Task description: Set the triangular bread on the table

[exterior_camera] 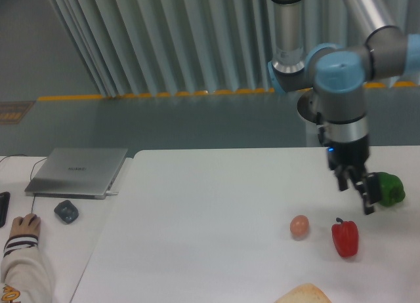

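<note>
At the surface's (197, 211) near edge lies the triangular bread (305, 294), partly cut off. Beside the green pepper (387, 188), the gripper (363, 193) hangs, fingers seemingly apart, empty.

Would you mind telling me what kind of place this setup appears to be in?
Probably a robotics lab or industrial workspace: a grey robot arm with blue joint caps works over a large white table, a silver laptop sits on the adjoining desk, and yellow floor tape lines the floor.
</note>
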Robot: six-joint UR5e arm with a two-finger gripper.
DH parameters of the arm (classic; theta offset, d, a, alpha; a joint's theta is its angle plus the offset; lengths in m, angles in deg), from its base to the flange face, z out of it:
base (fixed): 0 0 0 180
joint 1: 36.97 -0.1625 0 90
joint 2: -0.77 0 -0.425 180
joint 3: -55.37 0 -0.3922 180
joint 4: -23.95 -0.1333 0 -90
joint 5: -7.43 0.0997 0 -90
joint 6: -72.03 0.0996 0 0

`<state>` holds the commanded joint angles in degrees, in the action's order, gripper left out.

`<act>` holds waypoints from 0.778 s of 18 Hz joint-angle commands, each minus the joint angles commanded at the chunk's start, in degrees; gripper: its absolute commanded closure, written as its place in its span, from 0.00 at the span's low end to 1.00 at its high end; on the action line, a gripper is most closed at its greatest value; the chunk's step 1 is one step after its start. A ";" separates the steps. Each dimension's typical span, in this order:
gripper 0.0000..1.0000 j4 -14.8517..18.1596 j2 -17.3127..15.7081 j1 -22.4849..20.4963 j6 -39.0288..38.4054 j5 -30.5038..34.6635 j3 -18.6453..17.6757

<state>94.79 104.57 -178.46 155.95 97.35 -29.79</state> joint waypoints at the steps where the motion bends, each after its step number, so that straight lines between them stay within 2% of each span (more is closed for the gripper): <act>1: 0.00 0.61 0.00 -0.88 1.23 0.00 0.00; 3: 0.00 2.45 0.00 -2.12 4.13 0.17 0.00; 6: 0.00 3.34 0.09 -2.91 7.04 0.17 -0.18; 9: 0.00 6.14 0.79 -6.50 7.74 -0.18 0.35; 12: 0.00 9.49 1.41 -10.11 16.50 -0.35 0.35; 14: 0.00 9.50 1.49 -10.47 17.59 -0.27 0.35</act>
<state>104.29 106.07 -188.93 173.54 97.08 -29.44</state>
